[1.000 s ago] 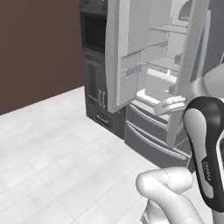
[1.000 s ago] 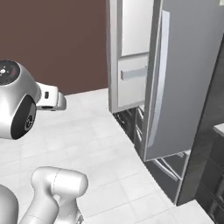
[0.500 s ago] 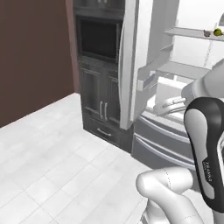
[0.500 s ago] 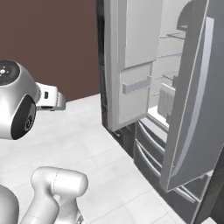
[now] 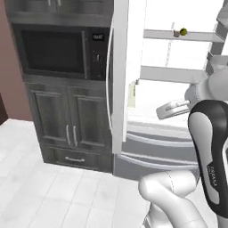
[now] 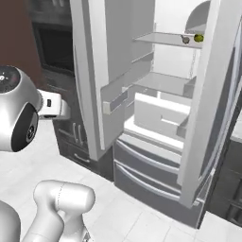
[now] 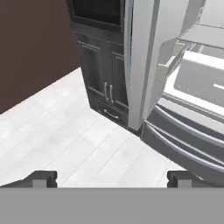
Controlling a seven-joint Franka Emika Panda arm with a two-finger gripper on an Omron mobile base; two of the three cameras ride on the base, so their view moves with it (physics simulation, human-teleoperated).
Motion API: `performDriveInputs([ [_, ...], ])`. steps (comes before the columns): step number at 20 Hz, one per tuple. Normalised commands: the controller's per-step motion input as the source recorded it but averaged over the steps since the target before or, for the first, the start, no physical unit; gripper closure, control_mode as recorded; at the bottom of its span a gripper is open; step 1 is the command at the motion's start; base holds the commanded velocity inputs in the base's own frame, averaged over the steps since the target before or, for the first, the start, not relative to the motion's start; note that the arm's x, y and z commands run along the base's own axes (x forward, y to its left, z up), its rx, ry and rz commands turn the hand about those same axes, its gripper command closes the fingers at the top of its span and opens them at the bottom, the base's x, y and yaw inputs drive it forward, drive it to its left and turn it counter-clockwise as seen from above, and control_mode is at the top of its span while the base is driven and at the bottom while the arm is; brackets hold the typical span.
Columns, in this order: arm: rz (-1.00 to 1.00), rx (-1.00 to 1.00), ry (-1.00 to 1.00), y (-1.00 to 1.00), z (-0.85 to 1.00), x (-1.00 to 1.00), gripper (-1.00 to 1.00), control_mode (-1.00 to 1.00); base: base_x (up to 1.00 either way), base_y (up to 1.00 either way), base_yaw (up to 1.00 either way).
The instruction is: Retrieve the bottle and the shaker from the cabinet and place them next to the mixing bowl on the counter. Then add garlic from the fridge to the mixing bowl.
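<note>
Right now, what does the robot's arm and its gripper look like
The arm has smooth, rounded white shells with glossy black joint sections; one dark section carries small white lettering. A round dark cap with tiny marks tops a joint in the right base view. The gripper shows two small, blocky dark grey fingertips. No cables visible.

Two small items on the top fridge shelf are too small to identify; one might be garlic. Fridge top is cut off by the frame. Fingers show as tips only at the hand view's bottom.
</note>
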Motion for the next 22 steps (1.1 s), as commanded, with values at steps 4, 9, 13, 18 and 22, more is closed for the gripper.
performDriveInputs([
  [4,0.00,0.00,0.00,0.00,0.00,0.00,-1.00,1.00,0.64,0.32,-0.74],
  [9,0.00,0.00,0.00,0.00,0.00,0.00,-1.00,1.00,0.33,0.07,-0.67],
  [13,0.00,0.00,0.00,0.00,0.00,0.00,-1.00,1.00,0.05,-0.15,-0.35],
  [18,0.00,0.00,0.00,0.00,0.00,0.00,-1.00,1.00,0.04,-0.02,-0.01],
  [22,0.00,0.00,0.00,0.00,0.00,0.00,-1.00,1.00,0.81,0.00,0.00],
])
